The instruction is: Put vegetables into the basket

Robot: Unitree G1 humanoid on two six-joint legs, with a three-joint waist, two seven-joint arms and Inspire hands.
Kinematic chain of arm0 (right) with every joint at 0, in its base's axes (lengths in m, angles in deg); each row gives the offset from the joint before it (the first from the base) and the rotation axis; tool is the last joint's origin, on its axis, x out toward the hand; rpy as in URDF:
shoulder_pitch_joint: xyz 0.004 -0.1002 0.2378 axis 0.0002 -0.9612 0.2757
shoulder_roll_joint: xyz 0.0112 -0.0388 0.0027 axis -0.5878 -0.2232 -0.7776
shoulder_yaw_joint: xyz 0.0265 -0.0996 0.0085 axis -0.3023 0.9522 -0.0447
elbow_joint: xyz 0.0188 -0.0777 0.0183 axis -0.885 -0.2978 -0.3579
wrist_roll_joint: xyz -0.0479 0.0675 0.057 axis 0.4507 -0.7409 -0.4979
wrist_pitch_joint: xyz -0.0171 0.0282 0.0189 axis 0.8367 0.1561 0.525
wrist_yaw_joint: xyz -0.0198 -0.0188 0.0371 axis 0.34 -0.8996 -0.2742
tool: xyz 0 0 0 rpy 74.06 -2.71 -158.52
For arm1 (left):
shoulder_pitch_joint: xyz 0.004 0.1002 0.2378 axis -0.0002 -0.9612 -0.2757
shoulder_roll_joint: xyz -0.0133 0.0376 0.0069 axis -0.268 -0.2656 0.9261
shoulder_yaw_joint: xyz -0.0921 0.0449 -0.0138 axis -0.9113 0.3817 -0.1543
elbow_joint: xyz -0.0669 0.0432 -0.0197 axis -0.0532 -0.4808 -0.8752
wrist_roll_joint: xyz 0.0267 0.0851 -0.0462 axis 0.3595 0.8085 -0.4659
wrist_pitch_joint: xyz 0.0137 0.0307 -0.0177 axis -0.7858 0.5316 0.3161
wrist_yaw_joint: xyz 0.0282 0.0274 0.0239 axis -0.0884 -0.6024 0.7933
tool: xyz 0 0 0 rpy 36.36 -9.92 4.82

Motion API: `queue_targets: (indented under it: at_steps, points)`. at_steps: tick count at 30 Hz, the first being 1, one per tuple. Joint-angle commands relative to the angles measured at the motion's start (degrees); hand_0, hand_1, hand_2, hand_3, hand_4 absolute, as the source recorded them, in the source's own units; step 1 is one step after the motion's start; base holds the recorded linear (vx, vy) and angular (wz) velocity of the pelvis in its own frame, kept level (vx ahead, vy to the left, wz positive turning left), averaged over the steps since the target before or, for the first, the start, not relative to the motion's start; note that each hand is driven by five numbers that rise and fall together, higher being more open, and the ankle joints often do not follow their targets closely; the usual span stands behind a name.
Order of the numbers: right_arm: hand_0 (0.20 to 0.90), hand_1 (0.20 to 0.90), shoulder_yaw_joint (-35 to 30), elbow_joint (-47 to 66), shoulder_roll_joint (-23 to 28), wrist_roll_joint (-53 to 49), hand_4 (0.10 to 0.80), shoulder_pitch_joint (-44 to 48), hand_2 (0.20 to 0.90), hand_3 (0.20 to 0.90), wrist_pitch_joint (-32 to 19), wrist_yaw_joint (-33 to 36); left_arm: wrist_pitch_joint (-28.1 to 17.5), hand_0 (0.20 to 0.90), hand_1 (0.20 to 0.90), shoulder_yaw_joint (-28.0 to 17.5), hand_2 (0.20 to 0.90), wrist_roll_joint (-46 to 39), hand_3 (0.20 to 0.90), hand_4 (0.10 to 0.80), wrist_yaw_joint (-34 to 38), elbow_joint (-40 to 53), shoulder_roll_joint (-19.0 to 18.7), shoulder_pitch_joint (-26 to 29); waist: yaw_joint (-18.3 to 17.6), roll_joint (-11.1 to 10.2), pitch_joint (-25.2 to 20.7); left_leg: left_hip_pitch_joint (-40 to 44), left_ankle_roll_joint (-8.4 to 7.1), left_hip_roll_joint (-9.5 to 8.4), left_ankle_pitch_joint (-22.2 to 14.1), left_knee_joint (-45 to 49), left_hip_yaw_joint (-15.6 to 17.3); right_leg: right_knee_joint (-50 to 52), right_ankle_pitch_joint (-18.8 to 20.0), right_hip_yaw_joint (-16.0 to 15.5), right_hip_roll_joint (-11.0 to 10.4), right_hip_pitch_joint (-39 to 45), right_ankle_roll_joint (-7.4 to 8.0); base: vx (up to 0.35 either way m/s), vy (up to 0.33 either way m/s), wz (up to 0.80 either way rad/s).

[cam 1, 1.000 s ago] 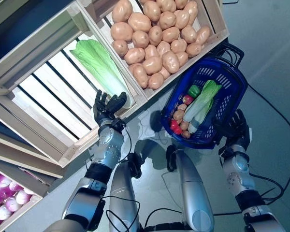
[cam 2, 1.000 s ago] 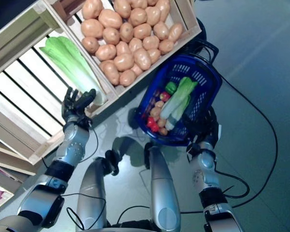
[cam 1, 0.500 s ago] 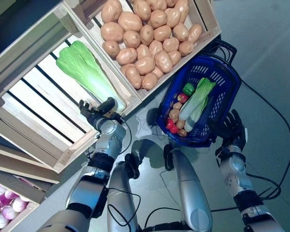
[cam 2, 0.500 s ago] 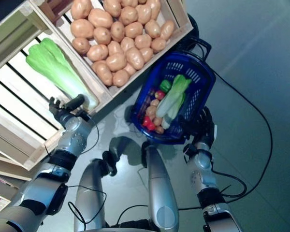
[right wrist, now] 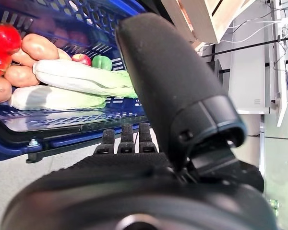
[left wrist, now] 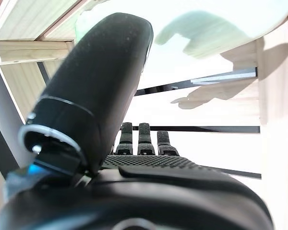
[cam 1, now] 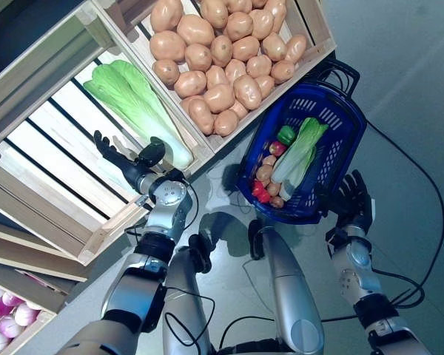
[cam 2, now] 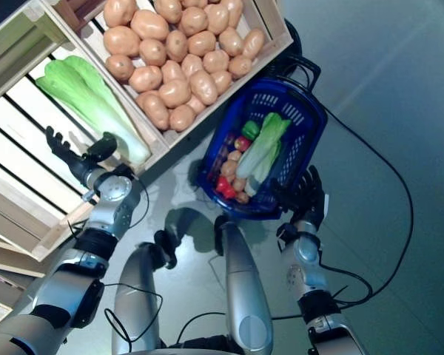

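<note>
left hand (cam 1: 137, 171) at left-centre of the left eye view, fingers straight and spread, thumb out, holding nothing; it sits inside the slatted wooden crate (cam 1: 59, 151), just beside the pale stem end of the cabbage (cam 1: 137, 111); contact not clear from here.
cabbage lies loose on the slats, upper left, leaves pointing away from the hand; likely light and soft at the green leaf end, firmer at the white stalk, so grip the stalk end; smooth surface may slip, and its length may swing if held at one tip.
crate's front rail and the divider toward the potatoes (cam 1: 226, 63) (top centre) crowd the lift path.
right hand (cam 1: 348, 201) lower right, fingers extended beside the blue basket (cam 1: 340, 159) rim, not propping it, not curled on it; basket already holds two cabbages, potatoes, red and green peppers (cam 1: 286, 135); room left looks tight.
</note>
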Motion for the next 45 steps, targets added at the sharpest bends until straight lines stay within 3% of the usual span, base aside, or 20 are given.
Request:
queue_targets:
  at_steps: [1, 6, 13, 25, 45]
  points:
    - [0.9, 0.9, 0.1, 6.1, 0.7, 1.0, 0.8, 1.3, 0.9, 0.9, -6.5, 2.5, -3.0, 0.9, 0.9, 1.9, 0.9, 1.2, 0.9, 0.8, -0.6, 2.5, -2.7, 3.6, 1.0, -1.5, -0.3, 0.8, 4.21, -2.27, -2.0, 0.3, 1.8, -4.3, 3.3, -0.9, -0.1, 3.4, -0.71, 0.0, 0.0, 0.0]
    - [0.9, 0.9, -0.3, 5.6, 1.1, 1.6, 0.8, 1.1, 0.9, 0.9, -5.4, 3.0, -3.5, 0.9, 0.9, 3.2, 0.9, -3.4, 0.9, 0.8, -5.3, 2.1, -2.8, 4.2, 0.6, -1.6, -0.3, 0.6, 4.37, -1.92, -2.1, 0.5, 2.3, -4.3, 3.4, -0.6, 0.2, 3.1, -0.57, 0.0, 0.0, 0.0]
    - [0.9, 0.9, -0.3, 4.8, 1.1, 0.4, 0.8, 1.1, 0.9, 0.9, -5.1, 2.9, -0.4, 0.9, 0.9, 3.1, 0.9, -8.9, 0.9, 0.8, -4.5, 0.0, -2.6, 4.6, 0.3, -1.6, -0.3, 0.1, 4.52, -1.87, -2.4, 1.0, 2.4, -3.7, 3.3, -0.3, 0.3, 2.5, -0.4, 0.001, 0.001, 0.0]
    - [0.9, 0.9, -0.2, 4.8, 1.5, -0.4, 0.8, 2.7, 0.9, 0.9, -4.1, 3.0, 5.9, 0.9, 0.9, 6.0, 0.9, -19.1, 0.9, 0.8, -14.3, -4.7, -3.0, 7.6, -0.6, -1.7, -0.3, -1.1, 4.69, -1.78, -2.3, 0.5, 3.2, -4.0, 4.0, 0.5, 0.7, 0.7, 0.27, 0.003, 0.003, -0.01]
    - [0.9, 0.9, 0.5, 3.7, 2.0, -1.4, 0.8, 2.4, 0.9, 0.9, -4.9, 2.0, 9.1, 0.9, 0.9, 9.5, 0.9, -20.6, 0.9, 0.8, -25.7, -8.5, -5.6, 15.9, -3.2, -1.8, -0.3, -1.9, 4.91, -0.49, -3.2, 0.8, 5.5, -3.6, 3.9, 2.1, 1.8, -1.2, 0.35, 0.001, 0.004, -0.07]
